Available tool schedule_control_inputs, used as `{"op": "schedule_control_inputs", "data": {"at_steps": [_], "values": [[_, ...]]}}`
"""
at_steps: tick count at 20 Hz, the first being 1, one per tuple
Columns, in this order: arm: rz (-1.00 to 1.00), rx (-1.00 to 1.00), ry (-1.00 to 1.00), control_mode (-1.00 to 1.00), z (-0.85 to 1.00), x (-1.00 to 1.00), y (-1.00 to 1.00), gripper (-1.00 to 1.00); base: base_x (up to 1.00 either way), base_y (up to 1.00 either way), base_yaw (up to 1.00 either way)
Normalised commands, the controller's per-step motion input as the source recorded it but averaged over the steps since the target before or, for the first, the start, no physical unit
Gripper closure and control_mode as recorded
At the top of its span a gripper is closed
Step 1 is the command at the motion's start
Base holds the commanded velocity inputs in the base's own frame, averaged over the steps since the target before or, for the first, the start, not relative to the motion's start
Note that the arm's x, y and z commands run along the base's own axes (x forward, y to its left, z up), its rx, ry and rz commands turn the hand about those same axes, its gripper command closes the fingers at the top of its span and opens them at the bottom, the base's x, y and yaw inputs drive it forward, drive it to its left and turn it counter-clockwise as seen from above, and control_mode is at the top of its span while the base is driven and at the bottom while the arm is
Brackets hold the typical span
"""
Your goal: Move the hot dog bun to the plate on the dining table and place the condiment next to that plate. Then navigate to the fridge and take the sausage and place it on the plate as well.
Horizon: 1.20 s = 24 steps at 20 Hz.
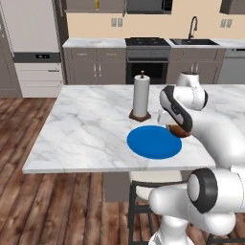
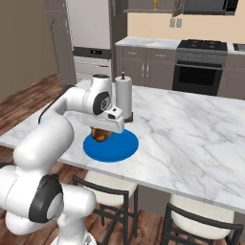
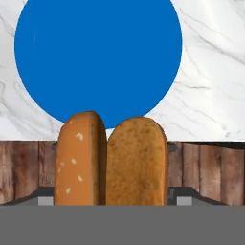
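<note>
While gripped in the tool (image 3: 111, 203), hot dog bun (image 3: 112, 160) above bare blue plate's (image 3: 98, 57) near edge.

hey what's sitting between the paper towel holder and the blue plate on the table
Nothing: in the left base view only bare marble table separates the paper towel holder from the blue plate.

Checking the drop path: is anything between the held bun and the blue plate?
Nothing visible. The gripper holds the bun at the near edge of the plate, whose surface is bare. The paper towel holder stands beyond the plate, off the path.
</note>
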Motion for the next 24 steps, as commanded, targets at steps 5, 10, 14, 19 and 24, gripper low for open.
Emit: {"op": "schedule_control_inputs", "data": {"at_steps": [5, 10, 14, 19, 24], "values": [[0.06, -0.06, -0.08, -1.0, -0.83, 0.58, -0.01, 1.0, 0.0, 0.0, 0.0], [0.05, -0.05, -0.07, -1.0, -0.69, 0.56, -0.08, 1.0, 0.0, 0.0, 0.0], [0.04, -0.03, -0.08, -1.0, -0.53, 0.49, -0.16, 1.0, 0.0, 0.0, 0.0], [0.03, -0.01, -0.04, -1.0, -0.3, 0.47, -0.16, 1.0, 0.0, 0.0, 0.0], [0.04, 0.0, -0.09, -1.0, -0.1, 0.35, -0.14, 1.0, 0.0, 0.0, 0.0]]}}
